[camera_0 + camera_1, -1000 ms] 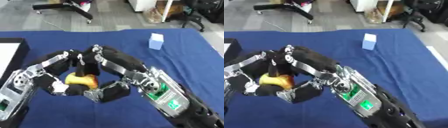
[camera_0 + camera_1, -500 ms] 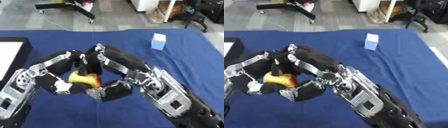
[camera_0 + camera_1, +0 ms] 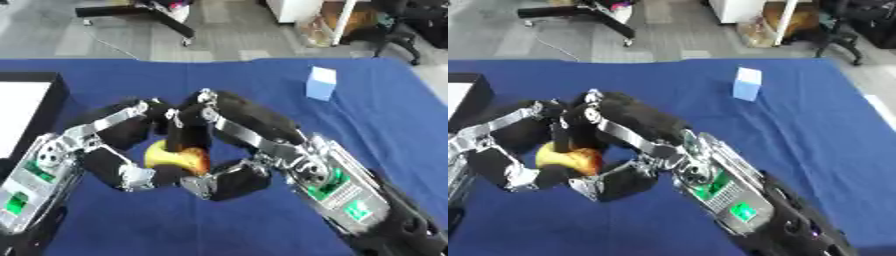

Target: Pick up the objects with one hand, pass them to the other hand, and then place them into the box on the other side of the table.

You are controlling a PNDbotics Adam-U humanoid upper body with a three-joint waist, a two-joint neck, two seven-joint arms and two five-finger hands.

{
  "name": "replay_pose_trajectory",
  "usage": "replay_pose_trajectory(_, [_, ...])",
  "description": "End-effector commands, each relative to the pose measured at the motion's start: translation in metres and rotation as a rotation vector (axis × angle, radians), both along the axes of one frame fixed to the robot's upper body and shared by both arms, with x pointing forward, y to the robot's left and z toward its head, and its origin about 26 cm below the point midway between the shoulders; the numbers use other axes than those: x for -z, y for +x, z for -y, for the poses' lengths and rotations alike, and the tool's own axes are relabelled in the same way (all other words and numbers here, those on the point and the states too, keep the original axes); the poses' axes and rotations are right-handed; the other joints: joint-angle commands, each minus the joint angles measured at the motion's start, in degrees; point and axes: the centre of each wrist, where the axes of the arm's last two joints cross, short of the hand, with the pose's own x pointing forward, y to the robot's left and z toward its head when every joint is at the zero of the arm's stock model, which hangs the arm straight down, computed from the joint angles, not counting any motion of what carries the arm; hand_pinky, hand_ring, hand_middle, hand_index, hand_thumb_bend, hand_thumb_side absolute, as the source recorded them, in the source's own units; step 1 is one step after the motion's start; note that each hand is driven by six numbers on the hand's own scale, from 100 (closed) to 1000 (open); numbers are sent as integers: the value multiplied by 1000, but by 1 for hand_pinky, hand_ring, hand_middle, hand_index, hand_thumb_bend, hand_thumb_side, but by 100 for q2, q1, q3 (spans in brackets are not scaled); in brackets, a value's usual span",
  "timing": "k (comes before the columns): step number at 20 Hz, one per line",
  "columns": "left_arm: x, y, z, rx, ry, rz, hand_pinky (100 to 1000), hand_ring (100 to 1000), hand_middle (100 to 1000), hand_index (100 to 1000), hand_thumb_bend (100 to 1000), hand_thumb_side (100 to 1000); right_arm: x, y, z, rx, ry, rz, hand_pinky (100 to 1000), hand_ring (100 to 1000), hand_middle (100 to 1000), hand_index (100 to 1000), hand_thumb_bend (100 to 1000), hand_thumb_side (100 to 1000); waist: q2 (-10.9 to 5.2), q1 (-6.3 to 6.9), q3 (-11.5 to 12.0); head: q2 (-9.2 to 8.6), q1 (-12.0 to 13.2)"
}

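**Handover in progress, fruit between both hands**

Both hands meet over the middle of the blue bench [image 3: 262, 80], closed in a ring around a yellow-and-red fruit [image 3: 175, 156], maybe a pear or mango. Left hand [image 3: 114, 150] curls round it from the left, fingers above and thumb below. Right hand [image 3: 241, 145] curls in from the right, its fingers [image 3: 229, 112] arching over the top, thumb part low near the fruit. Fruit sits between the two palms, held well up off the cloth. Contact on both sides looks likely, though which hand actually bears it isn't clear.

Progress, as judged: pickup done, pass is mid-way. Neither hand has let go. Left to do: one hand releases, the other carries the fruit to the box. A black-walled box [image 3: 51, 95] with a white inside shows at the left edge, well apart from the hands; likely the target, if the left hand is the receiver. Nothing visible inside it from here.

A light blue block [image 3: 321, 83] stands upright on the far right side of the bench, untouched, probably the next object.
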Motion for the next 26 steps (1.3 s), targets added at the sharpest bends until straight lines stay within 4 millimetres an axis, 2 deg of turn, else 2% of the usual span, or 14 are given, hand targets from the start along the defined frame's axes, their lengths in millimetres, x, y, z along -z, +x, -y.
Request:
replay_pose_trajectory(1, [-12,1,-1,9,3,39,520,399,306,534,153,160,-7,-1,1,-3,4,31,335,410,330,327,138,100,-56,15,-4,29,22])
replay_pose_trajectory(3, [-13,1,-1,10,7,41,487,362,280,518,100,141,-8,-1,2,-1,2,35,337,411,331,329,137,100,-57,14,-4,32,25])
replay_pose_trajectory(6, [-13,2,-1,3,14,37,428,291,250,496,100,125,-8,-1,2,3,0,40,340,416,336,335,131,100,-60,13,-7,31,26])
replay_pose_trajectory(11, [-12,3,0,-14,20,21,374,223,203,461,100,214,-10,0,2,6,-10,55,349,426,350,353,123,100,-64,8,-10,25,30])
replay_pose_trajectory(14, [-12,4,1,-26,15,5,351,189,178,445,100,235,-11,0,3,5,-21,79,358,434,364,370,132,100,-67,5,-16,23,37])
replay_pose_trajectory(19, [-8,8,0,-61,6,-36,329,154,137,417,100,281,-15,2,5,5,-45,154,380,450,397,411,184,100,-71,0,-31,15,43])
replay_pose_trajectory(26, [-1,15,-4,-116,-6,-91,298,104,100,383,100,277,-22,5,8,5,-68,249,408,470,444,476,265,178,-75,-3,-44,28,52])
